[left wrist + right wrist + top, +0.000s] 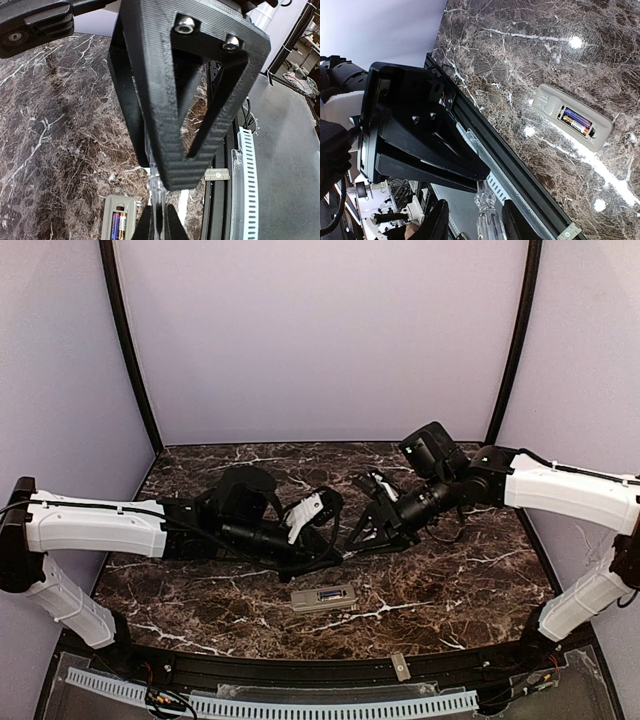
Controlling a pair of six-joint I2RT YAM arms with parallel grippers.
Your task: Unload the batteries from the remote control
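Could drop clear-handled tool (485, 202), pinched tight in left gripper (159, 225), loosely ringed by half-open right gripper (480, 222), if released early, far of remote control (323, 598).

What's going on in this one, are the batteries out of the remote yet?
Not yet. The remote lies back up on the marble table with its recess open and batteries inside; a small grey cover sits at the near edge. Neither arm touches the remote. The two claws meet above the table behind it. The left claw is shut on a thin clear stick, and the right claw stands open around that stick.
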